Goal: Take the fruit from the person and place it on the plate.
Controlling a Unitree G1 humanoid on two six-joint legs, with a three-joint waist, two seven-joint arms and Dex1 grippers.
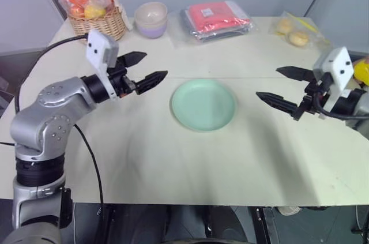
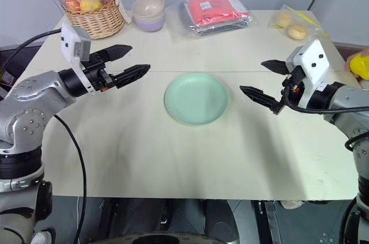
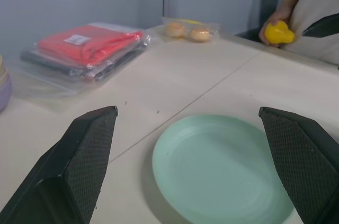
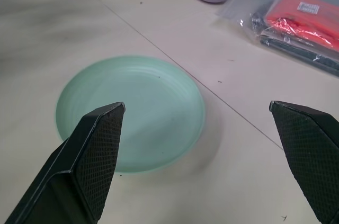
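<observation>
Centrally, the pale mint-green plate lies flat on the cream table: round, shallow, smooth, faintly ringed inside, and holding nothing. Both grippers hover above the table on either side of it, well apart from it. The left gripper has its two black, tapered, cross-hatched fingers spread, grasping nothing; the right gripper likewise stands spread wide and holds nothing.

At the table's far right edge, the yellow fruit, glossy and roundish with a tapered end, sits in the person's hand, whose fingers curl around it; the forearm is cut off by the frame, and in the head views the fruit is partly hidden behind the right arm.

Along the far edge stand a woven wicker basket holding plastic-wrapped orange and yellow fruits, a beige-and-lavender bowl whose contents cannot be made out, a clear packet of red and dark folded fabric, and a clear bag of tan round buns.
</observation>
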